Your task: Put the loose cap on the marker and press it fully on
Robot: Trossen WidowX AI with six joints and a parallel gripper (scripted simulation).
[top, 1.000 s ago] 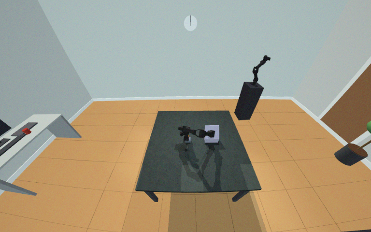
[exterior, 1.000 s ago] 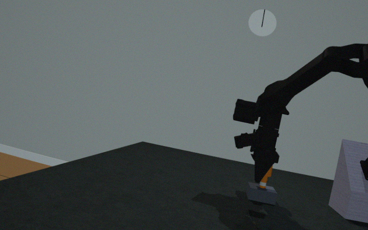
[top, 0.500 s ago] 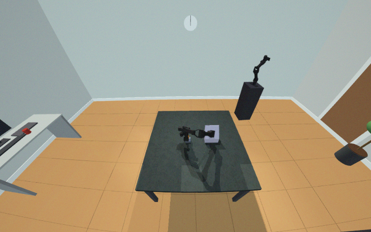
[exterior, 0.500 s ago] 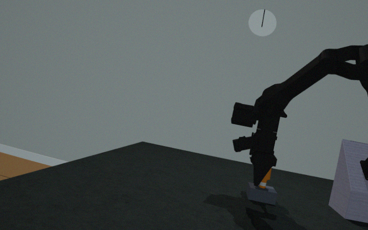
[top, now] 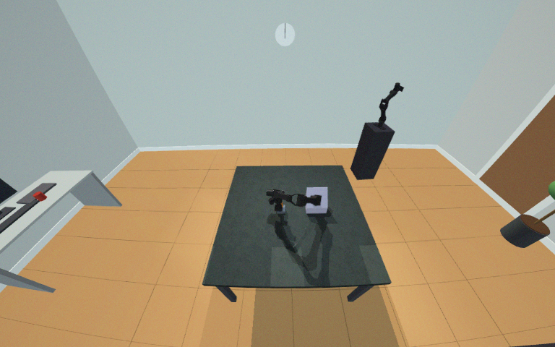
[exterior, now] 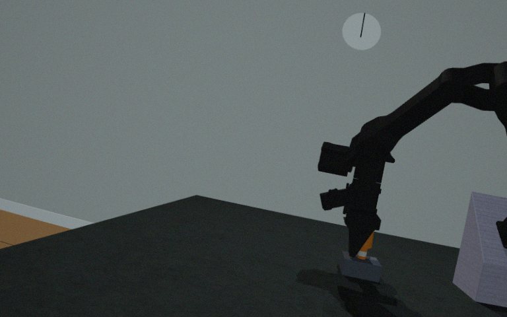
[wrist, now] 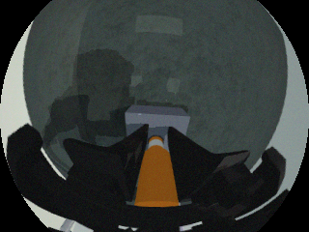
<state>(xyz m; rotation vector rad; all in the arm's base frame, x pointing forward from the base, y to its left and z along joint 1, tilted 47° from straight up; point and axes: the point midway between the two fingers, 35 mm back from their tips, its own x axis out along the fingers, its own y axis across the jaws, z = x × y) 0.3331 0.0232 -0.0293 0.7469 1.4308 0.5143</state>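
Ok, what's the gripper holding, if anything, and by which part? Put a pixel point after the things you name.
The orange capped marker (top: 282, 204) (exterior: 368, 244) (wrist: 156, 179), its sides between the gripper's (top: 279, 209) (exterior: 353, 255) (wrist: 158, 129) fingers. Whether they pinch the cap or the barrel below, I can't tell.

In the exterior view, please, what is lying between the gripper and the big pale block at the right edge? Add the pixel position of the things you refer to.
In the exterior view, only bare dark table top (exterior: 422, 261) shows between the gripper (exterior: 353, 255) and the pale block (exterior: 469, 246).
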